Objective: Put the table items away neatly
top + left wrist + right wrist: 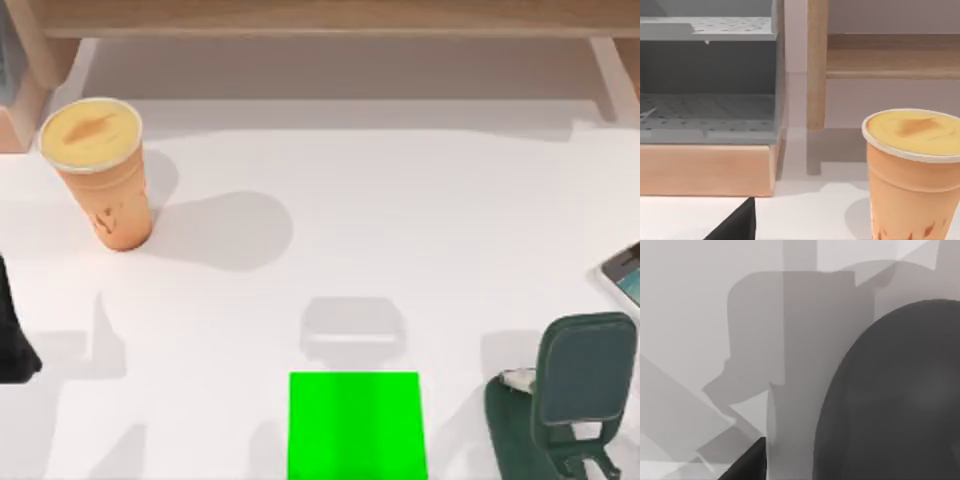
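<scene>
one orange cup stood upright at the surface's back left, its yellow lid on. a phone lay at the right edge, just behind a dark green stand. a green pad lay at front centre. the mouse loomed close in the right wrist view. each hand's state could not be told.

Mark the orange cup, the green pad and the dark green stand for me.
orange cup (110, 205), top view, on its orange side wall below the yellow lid.
bright green pad (357, 425), top view, on the middle of its flat top.
dark green stand (585, 375), top view, on its upright back plate.
</scene>
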`<state>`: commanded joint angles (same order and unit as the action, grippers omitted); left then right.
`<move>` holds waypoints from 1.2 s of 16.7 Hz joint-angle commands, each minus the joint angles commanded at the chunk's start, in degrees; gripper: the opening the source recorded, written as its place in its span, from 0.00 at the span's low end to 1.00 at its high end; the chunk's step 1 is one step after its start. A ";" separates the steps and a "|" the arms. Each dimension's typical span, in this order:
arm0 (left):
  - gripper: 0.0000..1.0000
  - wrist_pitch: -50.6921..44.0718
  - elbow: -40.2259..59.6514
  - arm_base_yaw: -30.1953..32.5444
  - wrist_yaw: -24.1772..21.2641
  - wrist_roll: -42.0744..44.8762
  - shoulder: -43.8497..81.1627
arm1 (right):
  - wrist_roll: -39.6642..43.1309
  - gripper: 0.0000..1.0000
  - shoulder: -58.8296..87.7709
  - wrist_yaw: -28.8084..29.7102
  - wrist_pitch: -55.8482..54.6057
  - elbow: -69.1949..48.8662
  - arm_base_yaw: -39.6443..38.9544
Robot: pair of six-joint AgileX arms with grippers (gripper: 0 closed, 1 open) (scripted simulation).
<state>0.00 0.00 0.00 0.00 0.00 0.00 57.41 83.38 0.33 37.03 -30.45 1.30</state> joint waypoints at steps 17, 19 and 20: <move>1.00 0.00 0.00 0.00 0.00 0.00 0.00 | 0.00 0.00 0.00 0.00 0.00 0.00 0.00; 1.00 0.00 0.00 0.00 0.00 0.00 0.00 | -1.05 0.00 -2.11 -0.52 3.59 -1.58 -0.15; 1.00 0.00 0.00 0.00 0.00 0.00 0.00 | -0.95 0.00 -2.28 -0.51 4.31 -2.16 -0.12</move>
<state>0.00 0.00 0.00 0.00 0.00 0.00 56.46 81.10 -0.18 41.34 -32.62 1.18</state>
